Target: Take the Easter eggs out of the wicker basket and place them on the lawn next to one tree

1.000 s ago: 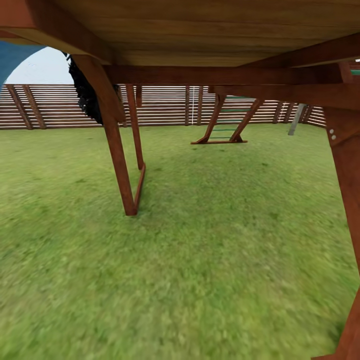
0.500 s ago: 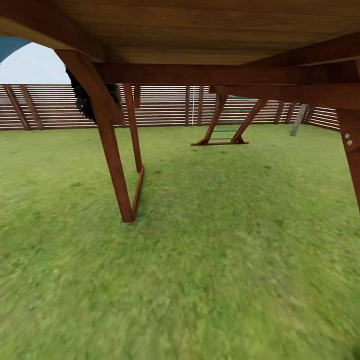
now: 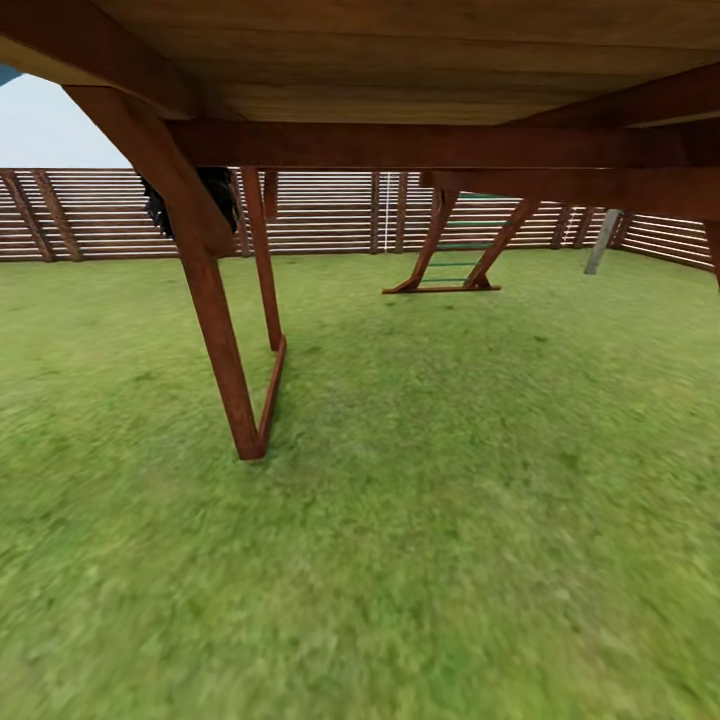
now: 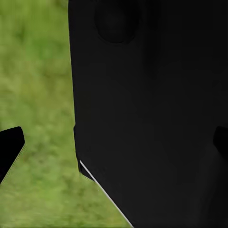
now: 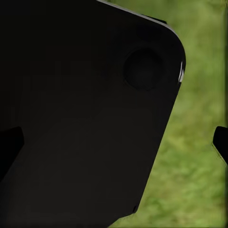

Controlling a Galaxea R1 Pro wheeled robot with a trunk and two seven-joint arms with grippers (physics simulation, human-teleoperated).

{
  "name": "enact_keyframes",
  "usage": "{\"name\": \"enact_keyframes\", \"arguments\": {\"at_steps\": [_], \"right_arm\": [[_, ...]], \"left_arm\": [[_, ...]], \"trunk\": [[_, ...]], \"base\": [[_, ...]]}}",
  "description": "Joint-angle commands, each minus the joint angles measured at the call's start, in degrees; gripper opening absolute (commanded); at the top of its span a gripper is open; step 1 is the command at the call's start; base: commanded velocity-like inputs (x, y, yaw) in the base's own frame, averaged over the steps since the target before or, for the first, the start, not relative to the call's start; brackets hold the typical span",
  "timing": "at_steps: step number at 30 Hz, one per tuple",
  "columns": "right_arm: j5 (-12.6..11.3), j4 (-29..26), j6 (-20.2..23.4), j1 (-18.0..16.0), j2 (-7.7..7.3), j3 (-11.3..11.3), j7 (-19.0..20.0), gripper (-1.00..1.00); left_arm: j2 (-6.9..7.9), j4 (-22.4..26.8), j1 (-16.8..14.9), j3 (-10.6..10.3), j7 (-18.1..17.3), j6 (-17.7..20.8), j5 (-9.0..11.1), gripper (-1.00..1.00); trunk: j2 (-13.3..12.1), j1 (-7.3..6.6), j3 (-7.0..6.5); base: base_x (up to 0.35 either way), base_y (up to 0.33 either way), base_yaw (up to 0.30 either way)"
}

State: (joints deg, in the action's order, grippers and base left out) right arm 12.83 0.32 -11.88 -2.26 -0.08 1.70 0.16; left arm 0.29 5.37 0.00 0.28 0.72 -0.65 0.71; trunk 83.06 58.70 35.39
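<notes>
The lawn (image 3: 420,520) spreads as short blurry green grass across the garden, up to a brown slatted fence (image 3: 330,210). The Easter eggs, the wicker basket and the tree are out of view. In the left wrist view my left gripper (image 4: 114,142) is open, its dark fingertips (image 4: 9,149) far apart over grass, with a black part of the robot's body close behind. In the right wrist view my right gripper (image 5: 114,142) is open too, its fingertips (image 5: 221,142) set wide with nothing between them.
I look out from under a wooden play structure: its deck (image 3: 400,60) overhead, a slanted brown leg frame (image 3: 225,360) at left. A ladder frame (image 3: 450,260) stands near the fence, a grey slanted post (image 3: 602,240) at far right. A black tire hangs behind the leg frame.
The whole view has advanced under the structure: the brown post at the right edge has slid out of frame and the left leg frame looks nearer. Nothing on the lawn has moved.
</notes>
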Motion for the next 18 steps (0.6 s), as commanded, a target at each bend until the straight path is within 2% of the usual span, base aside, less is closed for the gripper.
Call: {"name": "enact_keyframes", "arguments": {"at_steps": [1, 18], "right_arm": [[0.09, 0.05, -0.16, -0.01, -0.01, 0.14, 0.02, 1.00], [0.09, 0.03, -0.16, -0.03, -0.10, 0.14, 0.02, 1.00]], "left_arm": [[-0.01, 0.04, 0.00, 0.00, 0.07, -0.08, 0.08, 1.00], [-0.03, -0.01, 0.00, 0.01, 0.07, -0.07, 0.08, 1.00]], "trunk": [[0.02, 0.03, 0.04], [0.02, 0.03, 0.04]], "base": [[0.311, 0.000, 0.000], [0.311, 0.000, 0.000]]}}
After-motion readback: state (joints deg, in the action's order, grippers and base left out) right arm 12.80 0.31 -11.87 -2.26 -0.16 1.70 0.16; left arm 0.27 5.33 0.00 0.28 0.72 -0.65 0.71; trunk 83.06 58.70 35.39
